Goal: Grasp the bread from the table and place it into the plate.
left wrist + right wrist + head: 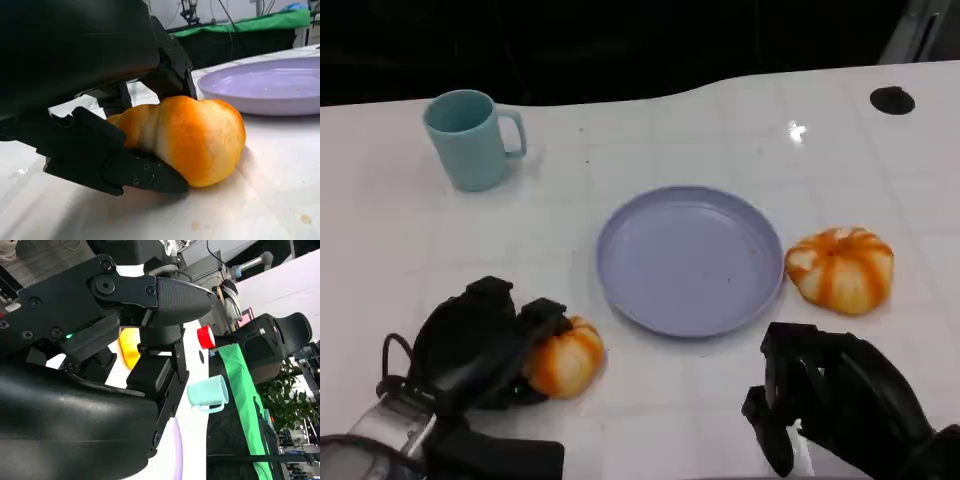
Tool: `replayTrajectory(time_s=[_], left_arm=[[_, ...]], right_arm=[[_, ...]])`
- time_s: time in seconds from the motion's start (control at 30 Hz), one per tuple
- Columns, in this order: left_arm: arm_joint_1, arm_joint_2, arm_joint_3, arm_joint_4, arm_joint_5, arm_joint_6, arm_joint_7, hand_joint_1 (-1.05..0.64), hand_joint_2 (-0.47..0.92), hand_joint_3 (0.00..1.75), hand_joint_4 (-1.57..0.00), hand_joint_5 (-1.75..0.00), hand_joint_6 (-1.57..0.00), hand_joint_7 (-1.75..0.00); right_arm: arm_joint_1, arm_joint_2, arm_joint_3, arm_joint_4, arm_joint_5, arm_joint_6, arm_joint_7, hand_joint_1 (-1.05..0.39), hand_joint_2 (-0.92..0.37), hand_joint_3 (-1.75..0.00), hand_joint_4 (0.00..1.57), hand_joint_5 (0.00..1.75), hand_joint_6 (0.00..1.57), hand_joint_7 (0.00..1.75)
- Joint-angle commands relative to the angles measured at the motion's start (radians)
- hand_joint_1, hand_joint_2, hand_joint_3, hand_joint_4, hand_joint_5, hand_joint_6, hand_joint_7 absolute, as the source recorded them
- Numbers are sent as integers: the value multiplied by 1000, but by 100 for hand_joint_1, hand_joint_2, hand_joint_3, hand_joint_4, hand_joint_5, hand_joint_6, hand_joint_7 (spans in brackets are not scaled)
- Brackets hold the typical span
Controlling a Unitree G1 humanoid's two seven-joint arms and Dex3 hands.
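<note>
Closing around the bread (565,357) with the left hand (480,345): fingers (125,167) wrapping it from below and above in the left wrist view, bread sitting on the table (650,140), apparently not yet lifted. Lying just beyond the fingertips, ahead and toward the right hand's side: the plate (690,260), near but not touching the bread. Likely needing a lift, then a short carry forward and inward over the rim. Hovering with nothing held, the right hand (835,395), fingers curled; whether fully clenched, cannot tell. Resting past that hand, a second bread (840,268), just beside the plate.
</note>
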Motion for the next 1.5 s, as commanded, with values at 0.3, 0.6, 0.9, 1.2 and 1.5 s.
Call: replayTrajectory(time_s=[0.3,0.6,0.9,1.2,1.5], left_arm=[[21,44,5,-89,-13,7,48,-26,64,88,-87,-175,-67,-173],[89,80,87,-324,-58,85,-79,-23,49,110,-88,-175,-67,-175],[109,67,160,-523,-49,236,-205,-20,45,114,-88,-175,-70,-169],[-27,-12,183,-408,-194,103,-182,-17,39,127,-91,-175,-71,-173],[-192,-108,128,-163,-232,6,-183,-15,35,135,-95,-175,-77,-173]], right_arm=[[3,-13,-15,-1,6,-9,8,-94,-80,-59,120,164,103,149],[4,-8,-15,-7,6,1,2,-94,-80,-58,121,165,103,150],[2,-5,-8,-4,1,1,-2,-95,-79,-59,120,166,104,149],[-5,-4,-8,10,-1,-12,2,-95,-79,-60,120,165,103,150],[-4,-7,-11,12,6,-7,7,-94,-78,-60,120,167,104,149]])
